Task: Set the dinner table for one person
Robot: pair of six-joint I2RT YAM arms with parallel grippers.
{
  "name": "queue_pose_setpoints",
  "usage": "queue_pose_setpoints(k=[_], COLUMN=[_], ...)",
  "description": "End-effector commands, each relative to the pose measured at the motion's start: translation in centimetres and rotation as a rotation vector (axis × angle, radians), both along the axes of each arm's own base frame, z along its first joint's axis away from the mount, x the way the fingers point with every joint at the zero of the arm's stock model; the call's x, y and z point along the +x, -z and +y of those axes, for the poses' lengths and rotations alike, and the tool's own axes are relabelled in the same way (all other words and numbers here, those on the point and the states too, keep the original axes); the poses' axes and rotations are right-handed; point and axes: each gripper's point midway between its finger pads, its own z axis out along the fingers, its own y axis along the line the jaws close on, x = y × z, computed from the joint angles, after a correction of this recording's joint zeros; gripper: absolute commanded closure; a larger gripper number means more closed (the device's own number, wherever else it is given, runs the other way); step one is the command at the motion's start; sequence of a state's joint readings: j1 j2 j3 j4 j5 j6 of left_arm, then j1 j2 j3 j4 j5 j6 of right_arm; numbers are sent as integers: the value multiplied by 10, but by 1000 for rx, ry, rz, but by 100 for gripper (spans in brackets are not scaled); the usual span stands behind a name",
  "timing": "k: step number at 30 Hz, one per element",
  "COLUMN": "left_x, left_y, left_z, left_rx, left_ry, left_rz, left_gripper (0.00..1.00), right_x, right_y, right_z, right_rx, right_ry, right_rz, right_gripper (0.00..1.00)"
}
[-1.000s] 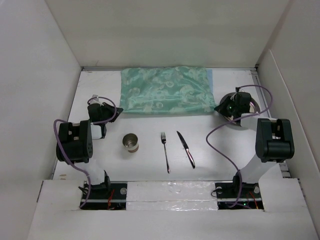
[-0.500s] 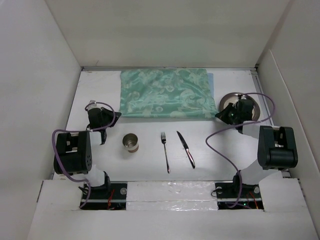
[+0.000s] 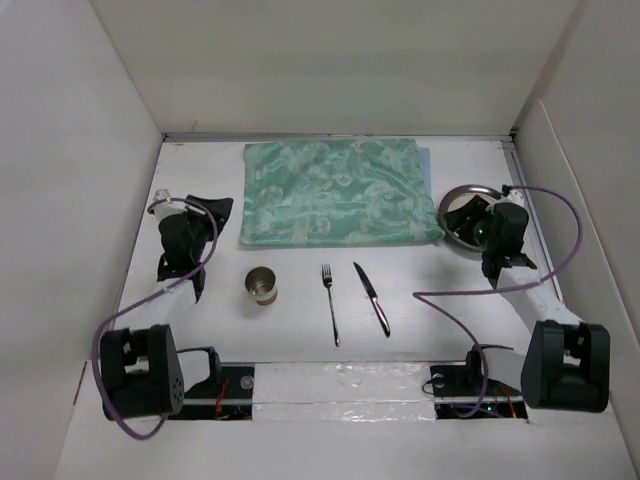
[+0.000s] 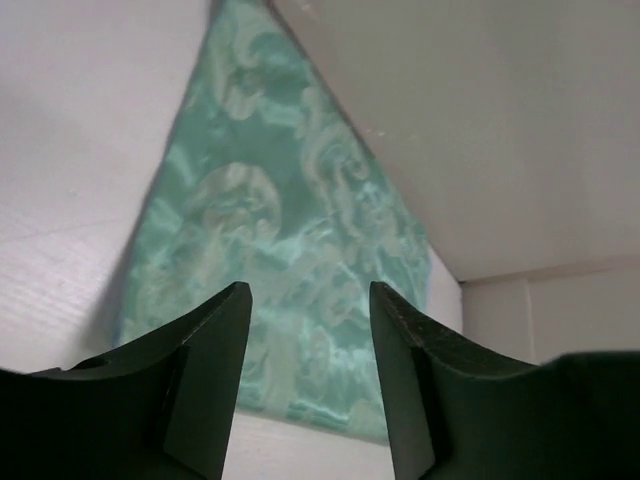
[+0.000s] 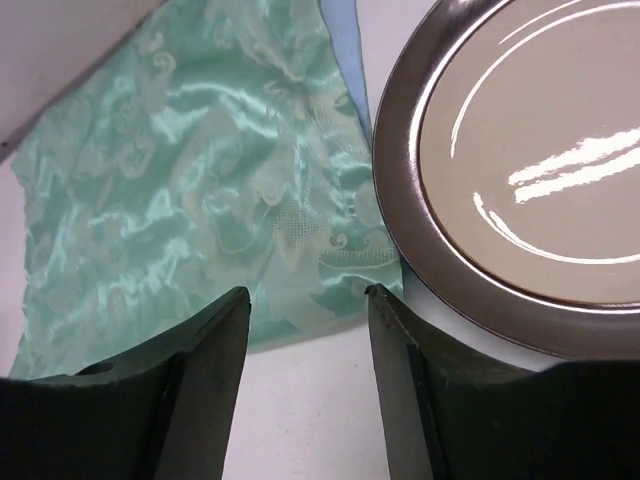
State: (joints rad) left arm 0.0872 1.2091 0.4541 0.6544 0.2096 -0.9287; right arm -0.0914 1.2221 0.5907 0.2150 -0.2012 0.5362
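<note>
Vs 1 sec ago, top view: both arms have folded down. The left arm's elbow block, then at mid-left, is now at lower left by its base, w/ the wrist stretched up toward the cloth's left edge. Right arm likewise: the elbow block has dropped to lower right. Its wrist has shifted slightly right, still over the right part of the metal plate point(image 3: 456, 208). The green patterned cloth point(image 3: 335, 190) has crept down-frame a bit. Its lower right corner now lies just beside the plate rim; touching or not, can't tell. Metal cup point(image 3: 262, 285), fork point(image 3: 330, 300) and knife point(image 3: 372, 298) haven't moved: cup left of fork, knife right of fork, all apart, below the cloth.

Left pincer point(image 4: 307, 300): jaws spread, nothing btwn them, cloth seen beyond in its wrist view. Right pincer point(image 5: 306, 300): also spread and holding nothing, aimed where the cloth corner meets the plate. A pale blue layer point(image 5: 340, 40) peeks out from under the cloth's right edge.

Desk point(image 3: 300, 335): big flat matte white rectangle. It fills the centre of the top view, from the arm bases at bottom up to the back panel. White panels wall it at left, right & back. A shiny tape strip point(image 3: 340, 378) runs along its lower edge btwn the two bases. The cloth sits on the desk's upper part, the plate at upper right, cup & cutlery in the middle.
</note>
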Motion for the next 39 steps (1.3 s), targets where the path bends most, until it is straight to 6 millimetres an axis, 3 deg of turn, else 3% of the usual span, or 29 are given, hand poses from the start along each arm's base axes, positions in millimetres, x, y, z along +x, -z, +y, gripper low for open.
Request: queue_pose_setpoints(k=[1, 2, 3, 4, 6, 7, 8, 9, 10, 12, 13, 14, 16, 17, 22, 24, 31, 36, 37, 38, 39], left_x=[-2, -6, -20, -20, -39, -53, -65, -74, -82, -101, -105, -115, -125, -127, -137, -141, -142, -141, -141, -142, -142], left_y=[-77, -91, -136, -136, -171, -174, -186, -198, -204, -211, -209, -211, -202, -199, -164, -166, -168, -172, -172, -173, -174], left_z=[-8, -19, -49, -49, -73, -96, -102, -105, -106, -107, -106, -105, -103, -102, -116, -121, -118, -113, -113, -112, -111], left_rx=[0, 10, 65, 65, 136, 148, 175, 219, 242, 288, 331, 350, 395, 403, 445, 466, 489, 504, 507, 510, 511], left_ry=[39, 95, 219, 220, 323, 425, 458, 498, 514, 536, 539, 547, 554, 557, 660, 679, 663, 635, 634, 627, 622], left_rz=[-195, -228, -312, -313, -388, -385, -417, -455, -476, -490, -497, -508, -505, -504, -436, -448, -435, -428, -429, -431, -431], left_gripper=[54, 74, 92, 100, 100, 100, 100, 100, 100, 100, 93, 90, 84, 82, 76, 76, 75, 76, 76, 76, 76], right_x=[-16, -23, -30, -31, -37, -39, -39, -40, -42, -42, -42, -40, -36, -35, -23, -17, 8, 19, 19, 23, 24], right_y=[-9, -5, -14, -12, -14, -14, -13, -13, -9, -1, 3, 15, 20, 37, 65, 64, 71, 74, 75, 74, 75], right_z=[-24, -30, -52, -52, -76, -83, -89, -104, -111, -131, -135, -139, -147, -149, -152, -154, -149, -145, -146, -148, -149], right_rx=[-49, -58, -78, -78, -69, -61, -47, -24, -11, 35, 53, 78, 121, 144, 215, 244, 404, 518, 523, 536, 545], right_ry=[135, 177, 312, 314, 409, 436, 458, 508, 533, 579, 579, 583, 571, 569, 529, 508, 496, 503, 513, 521, 530], right_rz=[-25, -21, -55, -51, -48, -48, -48, -45, -29, 3, 13, 45, 54, 108, 170, 156, 170, 171, 175, 174, 182], right_gripper=[44, 65, 100, 100, 100, 100, 100, 94, 68, 42, 30, 25, 19, 19, 19, 20, 37, 40, 45, 59, 66])
